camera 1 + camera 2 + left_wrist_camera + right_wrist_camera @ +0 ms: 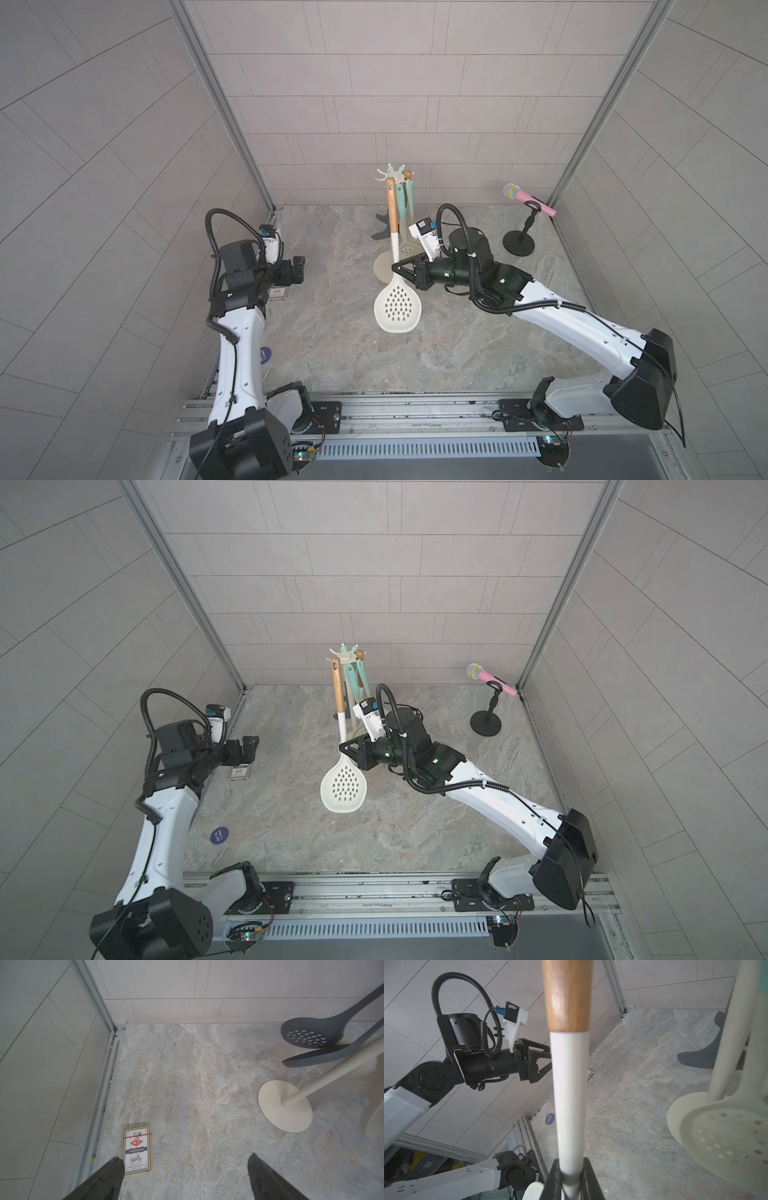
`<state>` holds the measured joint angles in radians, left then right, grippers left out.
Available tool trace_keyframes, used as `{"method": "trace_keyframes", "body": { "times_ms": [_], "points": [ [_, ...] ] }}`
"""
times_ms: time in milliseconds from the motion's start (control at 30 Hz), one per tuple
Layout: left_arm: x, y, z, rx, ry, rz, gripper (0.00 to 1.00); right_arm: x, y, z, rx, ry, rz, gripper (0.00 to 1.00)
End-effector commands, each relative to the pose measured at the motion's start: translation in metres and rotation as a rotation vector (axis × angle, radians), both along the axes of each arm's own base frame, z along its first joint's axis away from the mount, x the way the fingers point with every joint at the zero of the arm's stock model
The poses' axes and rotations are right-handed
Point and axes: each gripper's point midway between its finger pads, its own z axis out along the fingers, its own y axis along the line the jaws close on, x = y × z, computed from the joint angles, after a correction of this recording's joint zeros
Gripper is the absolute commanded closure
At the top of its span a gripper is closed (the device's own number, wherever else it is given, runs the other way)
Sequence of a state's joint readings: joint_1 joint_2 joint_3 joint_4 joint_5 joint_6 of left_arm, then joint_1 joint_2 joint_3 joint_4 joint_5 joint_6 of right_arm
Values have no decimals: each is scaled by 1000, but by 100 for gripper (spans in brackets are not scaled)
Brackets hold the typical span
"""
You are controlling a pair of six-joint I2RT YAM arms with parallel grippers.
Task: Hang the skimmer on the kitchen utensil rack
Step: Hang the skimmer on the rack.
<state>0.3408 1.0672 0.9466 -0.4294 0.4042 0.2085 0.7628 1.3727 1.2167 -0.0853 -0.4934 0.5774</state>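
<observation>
The marbled tabletop (332,357) is seen spread between tiled walls, and both arms are reached in over it. Near the back wall the kitchen utensil rack (390,176) is stood upright, its round base flat on the marble. Teal-handled utensils (408,203) and dark grey utensils (311,1034) are hung from its hooks.

The skimmer (394,245) is held off the table just in front of the rack, perforated bowl down and wooden handle up. The handle's end is placed right beside the crown, but whether a hook is caught cannot be told. The right gripper (395,269) is clamped on the skimmer's white neck just above the bowl. In the right wrist view the neck is seen wedged between the black fingers (591,1180).

The left gripper (298,270) is kept well apart from the skimmer at the table's left edge, jaws spread wide with nothing between them.

At the back right a pink microphone (528,200) is cradled on a black stand (518,245). A card box (137,1151) is laid by the left wall, below the left gripper. A round blue sticker (219,835) is spotted nearer the front.
</observation>
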Motion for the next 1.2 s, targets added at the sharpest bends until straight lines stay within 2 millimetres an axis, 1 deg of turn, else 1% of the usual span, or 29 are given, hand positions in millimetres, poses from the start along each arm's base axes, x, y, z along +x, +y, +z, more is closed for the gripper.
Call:
{"method": "trace_keyframes", "body": {
  "times_ms": [0, 67, 167, 300, 433, 667, 800, 867, 1167],
  "points": [
    [7, 18, -8, 68, 13, 92, 0, 5, 8, 11, 50, -15, 11, 100],
    [9, 20, -13, 113, 18, 121, 0, 6, 12, 9, 55, -3, 16, 100],
    [10, 15, -21, 171, 31, 106, 0, 11, 15, 3, 52, 10, 7, 100],
    [9, 7, -27, 170, 31, 82, 0, 17, 18, -3, 39, 14, -4, 100],
    [9, 5, -31, 162, 45, 74, 0, 22, 20, -9, 20, 16, -13, 100],
    [8, 2, -36, 146, 62, 63, 0, 23, 24, -3, 34, 3, 0, 100],
    [9, 1, -38, 141, 69, 57, 0, 19, 27, 10, 52, -45, 13, 100],
    [9, 1, -38, 141, 69, 57, 0, 20, 26, 12, 46, -49, 2, 100],
    [8, -1, -37, 141, 82, 43, 0, 33, 23, 2, 23, -22, -53, 100]
  ]
}}
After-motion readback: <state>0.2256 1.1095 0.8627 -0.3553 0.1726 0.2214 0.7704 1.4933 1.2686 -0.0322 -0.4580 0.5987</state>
